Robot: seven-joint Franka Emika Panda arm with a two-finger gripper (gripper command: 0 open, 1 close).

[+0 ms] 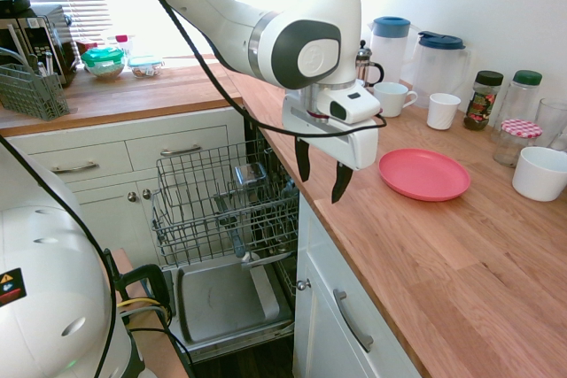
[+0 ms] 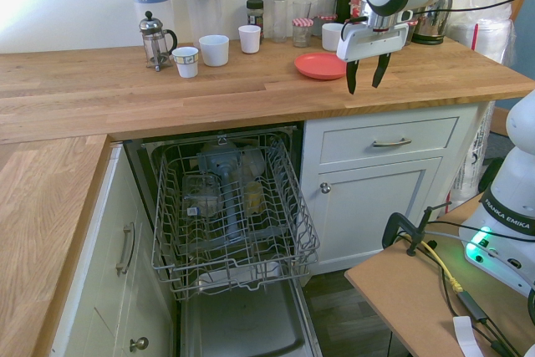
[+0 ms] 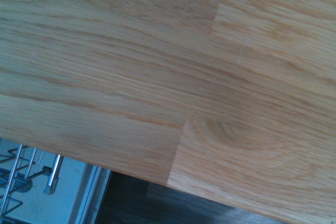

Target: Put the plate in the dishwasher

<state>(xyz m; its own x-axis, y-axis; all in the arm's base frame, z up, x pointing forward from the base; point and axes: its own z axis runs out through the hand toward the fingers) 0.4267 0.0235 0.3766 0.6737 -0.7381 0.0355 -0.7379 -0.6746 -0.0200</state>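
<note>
The coral-pink plate (image 1: 423,173) (image 2: 321,65) lies flat on the wooden counter (image 1: 461,254). My gripper (image 1: 322,173) (image 2: 365,74) hangs open and empty above the counter's front edge, a short way from the plate on the dishwasher's side. The dishwasher (image 1: 226,245) (image 2: 230,232) stands open under the counter, its grey wire rack (image 1: 221,203) (image 2: 234,211) pulled out and its door (image 1: 226,294) folded down. The wrist view shows bare counter wood (image 3: 173,72) and a corner of the rack (image 3: 26,166).
Behind the plate stand two jugs (image 1: 391,42), a French press (image 2: 154,38), mugs (image 1: 393,98) (image 1: 443,111), jars (image 1: 484,99) and a white bowl (image 1: 539,173). A cutlery basket (image 1: 34,90) sits on the far counter. White drawers (image 2: 393,141) flank the dishwasher.
</note>
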